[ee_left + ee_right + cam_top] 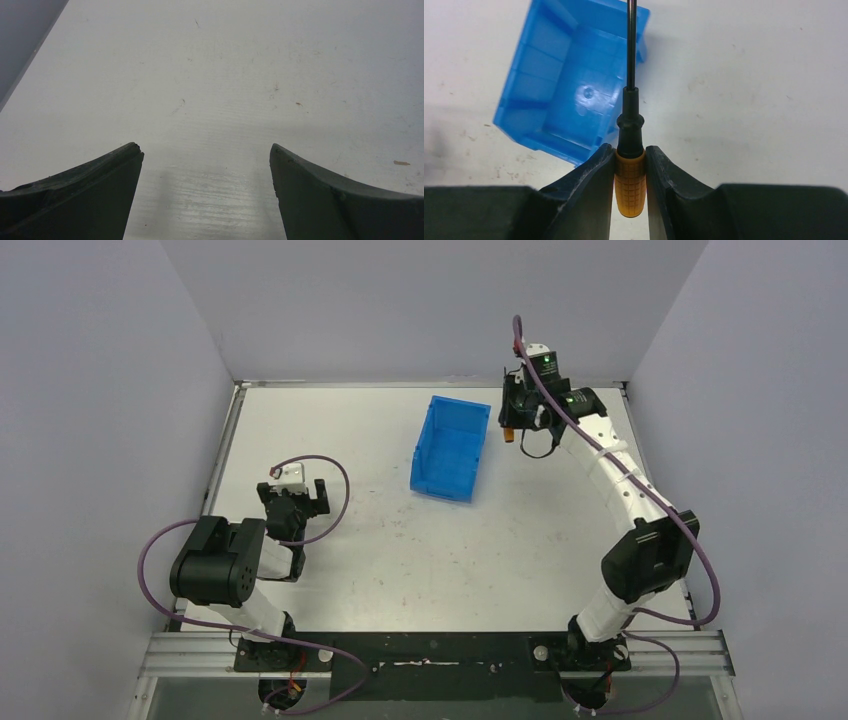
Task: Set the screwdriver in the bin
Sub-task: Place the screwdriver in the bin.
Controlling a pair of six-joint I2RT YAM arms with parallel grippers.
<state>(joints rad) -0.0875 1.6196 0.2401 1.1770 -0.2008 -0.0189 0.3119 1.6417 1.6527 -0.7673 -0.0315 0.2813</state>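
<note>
The screwdriver [630, 120] is pinched in our right gripper [630, 152]. Both fingers are clamped on the orange handle, and the black shaft sticks straight out past the tips. From overhead we see it held up at the far right of the table [400, 560], just right of the blue bin [452, 448] and not inside it. The bin sits open side up around the far middle. In the right wrist view the shaft crosses over the bin's edge. Our left gripper [205, 147] hangs low at the near left, fingers spread wide over bare tabletop.
</note>
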